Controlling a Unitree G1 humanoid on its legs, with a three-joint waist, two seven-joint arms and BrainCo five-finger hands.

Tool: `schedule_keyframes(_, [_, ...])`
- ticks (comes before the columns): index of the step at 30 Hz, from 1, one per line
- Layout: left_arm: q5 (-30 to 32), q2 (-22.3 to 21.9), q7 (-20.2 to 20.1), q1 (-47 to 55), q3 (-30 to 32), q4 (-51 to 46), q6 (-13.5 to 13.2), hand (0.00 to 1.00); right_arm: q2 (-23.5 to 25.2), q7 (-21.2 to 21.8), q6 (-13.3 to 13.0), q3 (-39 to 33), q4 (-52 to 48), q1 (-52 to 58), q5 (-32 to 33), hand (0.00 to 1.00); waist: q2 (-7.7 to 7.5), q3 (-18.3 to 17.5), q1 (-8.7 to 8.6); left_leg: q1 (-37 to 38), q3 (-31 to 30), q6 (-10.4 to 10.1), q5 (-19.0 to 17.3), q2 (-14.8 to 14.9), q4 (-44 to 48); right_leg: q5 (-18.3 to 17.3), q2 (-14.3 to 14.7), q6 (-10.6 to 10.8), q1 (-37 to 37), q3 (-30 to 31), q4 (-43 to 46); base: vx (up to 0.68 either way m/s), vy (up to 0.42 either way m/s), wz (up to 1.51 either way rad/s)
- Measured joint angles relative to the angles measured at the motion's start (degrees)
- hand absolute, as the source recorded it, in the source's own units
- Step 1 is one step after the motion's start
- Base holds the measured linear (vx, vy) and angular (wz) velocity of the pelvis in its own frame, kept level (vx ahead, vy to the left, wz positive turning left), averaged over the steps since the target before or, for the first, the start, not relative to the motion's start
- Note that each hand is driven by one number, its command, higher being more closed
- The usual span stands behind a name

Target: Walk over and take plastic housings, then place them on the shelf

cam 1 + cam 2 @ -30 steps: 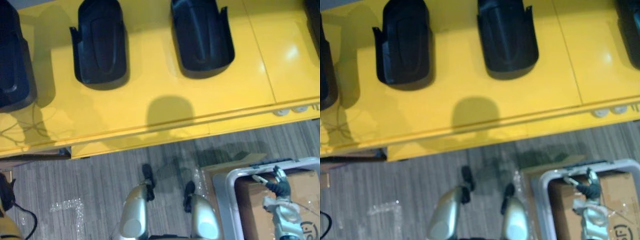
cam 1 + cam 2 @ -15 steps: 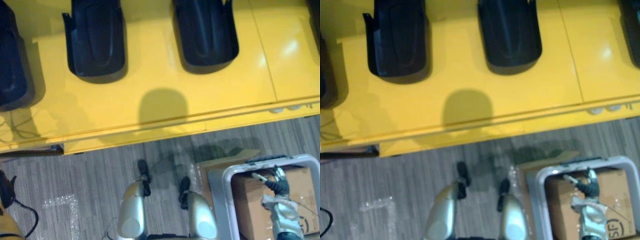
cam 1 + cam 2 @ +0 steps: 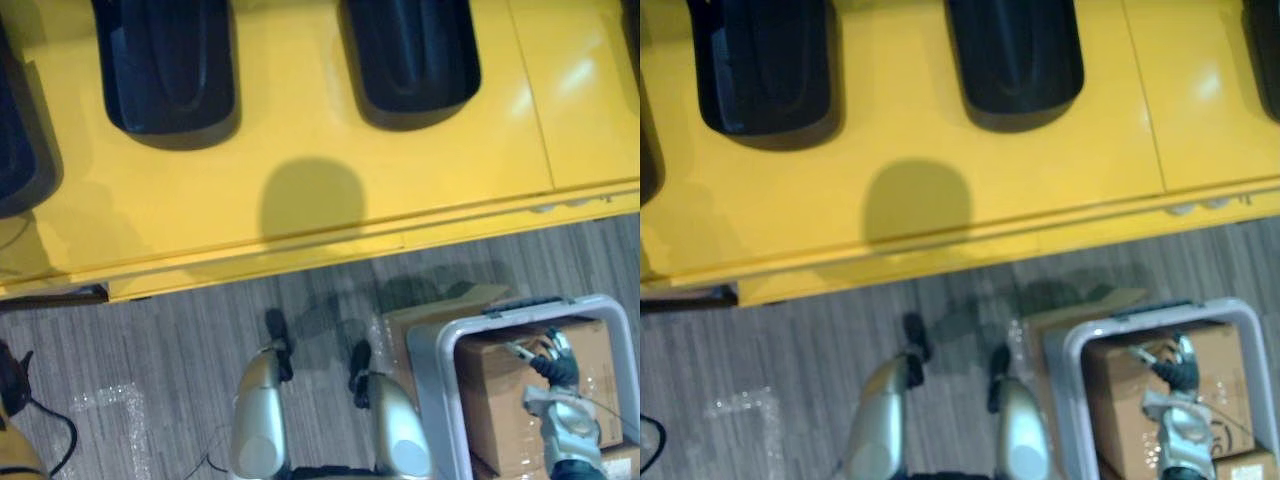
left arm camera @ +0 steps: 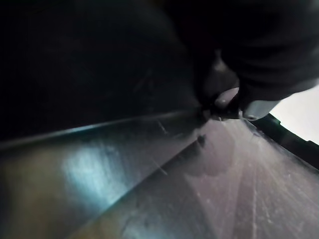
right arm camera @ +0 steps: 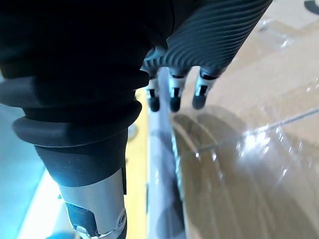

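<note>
Camera is shifting since a second ago; plastic housings (image 3: 165, 75) are lying untaken on the table (image 3: 560, 130). Right hand (image 3: 560, 370) is hovering over the bin (image 3: 430, 350), fingers relaxed, empty; left hand (image 4: 249, 64): cannot tell.

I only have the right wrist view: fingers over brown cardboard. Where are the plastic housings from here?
Observer: Ahead of the robot in the eye views. The left housing and the right housing lie apart on a yellow surface.
Operator: What is this cardboard sitting in?
Observer: The cardboard box sits inside a pale grey crate, low at the robot's right. The right hand is over the box.
Operator: Any more housings besides those two?
Observer: Yes, part of a third housing shows at the left edge of the yellow surface.
</note>
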Motion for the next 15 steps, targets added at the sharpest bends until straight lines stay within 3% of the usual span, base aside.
schedule_keyframes(2, [-0.04, 0.00, 0.58, 0.02, 0.01, -0.01, 0.02, 0.00, -0.34, -10.31, -1.04, -2.65, -0.90, -0.32, -4.26, 0.00, 0.09, 0.06, -0.10, 0.04, 0.05, 0.00, 0.00, 0.03, 0.08, -0.02, -0.01, -0.03, 0.00, 0.06, 0.09, 0.00, 0.000, 0.00])
schedule_keyframes(3, [-0.06, 0.00, 0.62, 0.14, 0.18, -0.04, 0.03, 0.00, -0.57, -12.75, -1.20, -3.67, -1.80, -0.52, -4.59, 0.00, 0.10, 0.07, -0.20, 0.05, 0.05, 0.03, 0.02, 0.02, 0.14, -0.01, -0.05, -0.01, 0.00, 0.07, 0.12, 0.00, 0.000, 0.00])
schedule_keyframes(5, [-0.36, -0.10, 1.71, 2.01, 3.31, -0.83, -0.06, 0.00, -3.00, -21.98, -1.94, -7.13, -7.84, -0.96, -5.95, 0.00, 0.10, 0.07, -0.75, 0.09, 0.12, 0.09, -0.02, 0.04, 0.42, 0.00, -0.13, 0.01, -0.05, 0.14, 0.35, 0.00, 0.009, -0.02])
schedule_keyframes(7, [-0.71, -0.11, 3.65, 4.62, 5.38, -2.34, -0.27, 0.00, -6.36, -27.20, -3.09, -9.93, -11.52, -0.96, -6.98, 0.00, 0.10, 0.07, -1.05, 0.11, 0.30, 0.19, -0.10, 0.10, 0.52, 0.01, -0.19, 0.01, -0.23, 0.28, 0.53, -0.01, 0.016, -0.04])
schedule_keyframes(10, [-1.04, -0.13, 6.16, 7.40, 7.91, -2.52, -0.59, 0.00, -11.78, -32.67, -6.48, -14.00, -13.80, -0.98, -8.47, 0.00, 0.08, 0.06, -1.04, 0.14, 0.85, 0.22, -0.10, 0.10, 0.43, 0.01, -0.30, 0.01, -0.88, 0.86, 0.96, 0.00, 0.014, -0.08])
schedule_keyframes(15, [-1.19, -0.12, 8.52, 7.70, 8.98, -2.55, -2.25, 0.00, -13.92, -33.10, -9.93, -15.25, -13.92, -0.95, -8.23, 0.00, 0.07, 0.04, -1.39, 1.00, 1.22, 0.25, 0.16, -0.22, -0.40, 0.00, -0.55, 0.01, -0.68, 1.04, 0.99, 0.01, 0.002, -0.02])
